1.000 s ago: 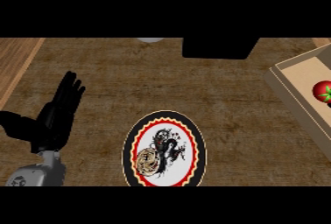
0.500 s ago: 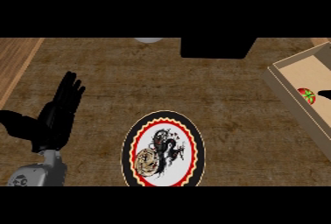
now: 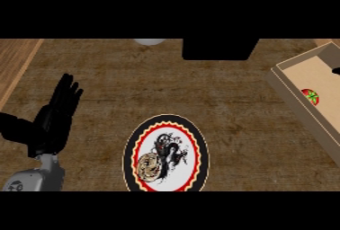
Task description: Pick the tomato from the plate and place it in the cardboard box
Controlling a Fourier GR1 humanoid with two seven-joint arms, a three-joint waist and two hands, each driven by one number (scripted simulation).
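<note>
Head view: one tomato, one cardboard box, one plate

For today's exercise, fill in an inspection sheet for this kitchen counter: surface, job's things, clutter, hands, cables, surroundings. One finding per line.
Surface: brown wooden counter.
Job's things: tomato lies inside the cardboard box at the right edge; the plate, with a red rim and a dragon pattern, holds no tomato.
Clutter: black block and a pale round object at the far edge.
Hands: left hand open, resting at the left, fingers up; right hand not identifiable.
Cables: nothing seen.
Surroundings: lighter wood strip far left.
</note>
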